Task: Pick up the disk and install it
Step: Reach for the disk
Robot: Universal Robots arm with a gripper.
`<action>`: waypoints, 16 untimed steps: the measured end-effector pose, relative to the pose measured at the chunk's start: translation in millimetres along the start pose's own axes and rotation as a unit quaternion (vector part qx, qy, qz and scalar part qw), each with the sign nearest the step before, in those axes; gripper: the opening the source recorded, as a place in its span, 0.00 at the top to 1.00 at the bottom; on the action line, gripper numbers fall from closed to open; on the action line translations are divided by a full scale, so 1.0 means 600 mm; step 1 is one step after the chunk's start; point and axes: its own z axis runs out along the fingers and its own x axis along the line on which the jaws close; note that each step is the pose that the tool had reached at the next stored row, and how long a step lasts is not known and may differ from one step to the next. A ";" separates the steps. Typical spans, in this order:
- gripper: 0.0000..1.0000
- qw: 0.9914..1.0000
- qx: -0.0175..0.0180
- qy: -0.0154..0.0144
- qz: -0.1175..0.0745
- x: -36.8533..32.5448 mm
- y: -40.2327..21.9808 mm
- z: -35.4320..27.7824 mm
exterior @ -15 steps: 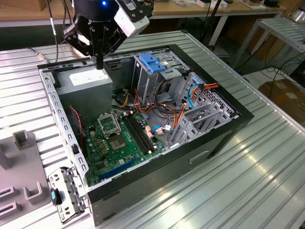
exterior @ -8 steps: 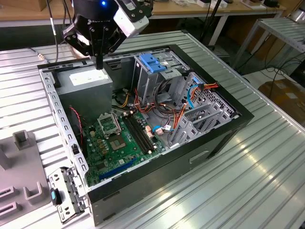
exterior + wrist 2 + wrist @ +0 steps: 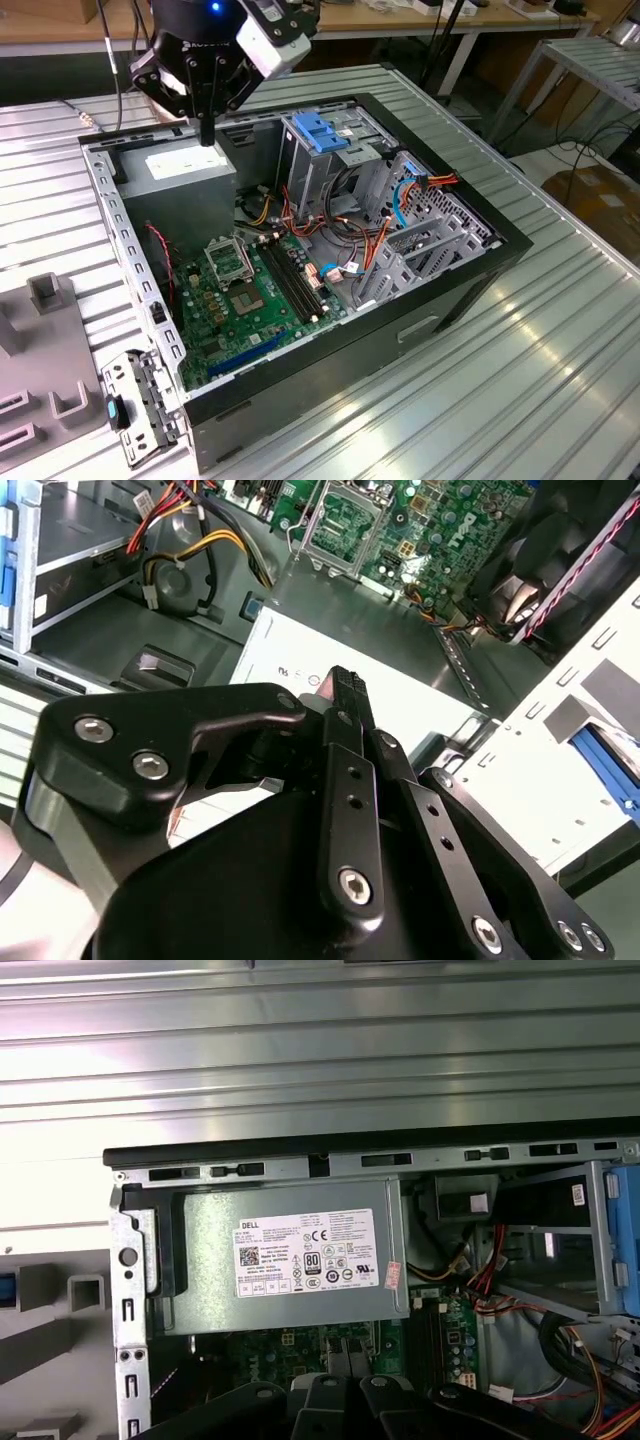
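The disk is out of view. My gripper (image 3: pixel 206 135) hangs over the back corner of the open computer case (image 3: pixel 470 280), at the exterior view's left. Its black fingers point straight down and are pressed together with nothing between them. In the second wrist view the gripper (image 3: pixel 345 680) is just above the grey power-supply box (image 3: pixel 420 650) with the white sticker (image 3: pixel 305 1252). A grey drive cage (image 3: pixel 325 175) with a blue plastic bracket (image 3: pixel 318 130) on top stands to the exterior view's right of the gripper.
The green motherboard (image 3: pixel 245 300) lies in the case floor, with orange and red cables (image 3: pixel 375 245) beside the cage. A grey fixture (image 3: pixel 40 340) and a metal bracket with a blue clip (image 3: pixel 140 410) sit on the ribbed metal table (image 3: pixel 500 390).
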 end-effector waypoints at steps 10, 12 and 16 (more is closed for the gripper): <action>0.89 1.000 0.000 0.000 0.000 0.024 -0.002 -0.001; 0.89 1.000 0.000 0.000 0.000 0.024 -0.002 -0.001; 0.89 1.000 0.000 0.000 0.000 0.025 -0.002 -0.001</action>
